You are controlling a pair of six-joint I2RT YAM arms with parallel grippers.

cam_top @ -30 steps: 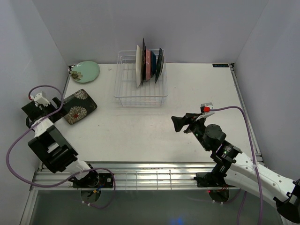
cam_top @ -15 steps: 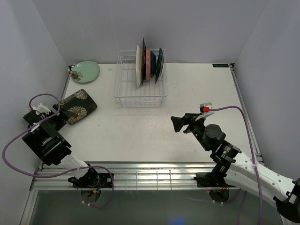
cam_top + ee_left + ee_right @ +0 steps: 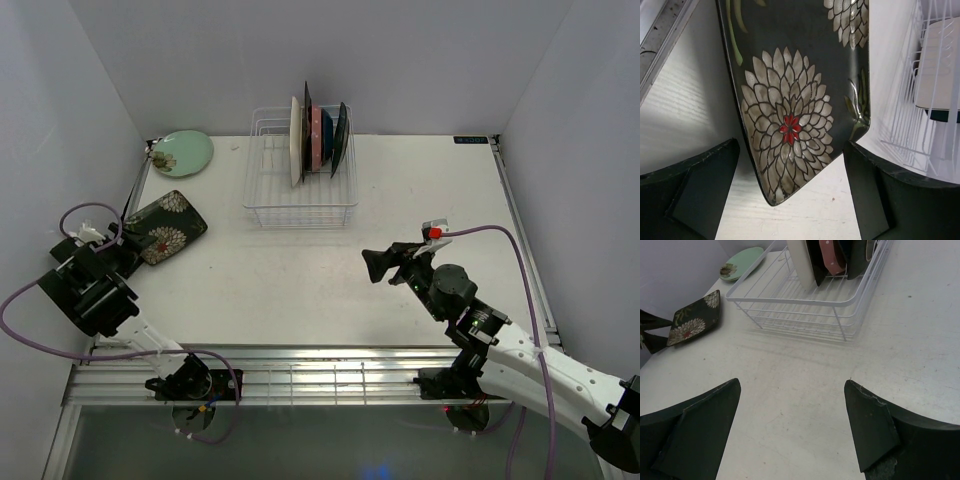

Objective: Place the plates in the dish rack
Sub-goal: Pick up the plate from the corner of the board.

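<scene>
Holding the left pincer [image 3: 791, 165] and right pincer [image 3: 792, 425] wide apart, the left at the near corner of the flower plate [image 3: 790, 100], left of the dish rack [image 3: 270, 190]. Risking shoving the flat plate away by bumping its thin edge.

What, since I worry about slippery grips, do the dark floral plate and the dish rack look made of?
Dark floral plate: probably glazed ceramic, glossy; sheen shows along its rim and painted flowers. Dish rack: likely coated metal wire, smooth white; thin, even rods.

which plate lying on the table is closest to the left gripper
The dark floral rectangular plate, right before the left gripper; the round green plate lies farther back in the corner.
</scene>
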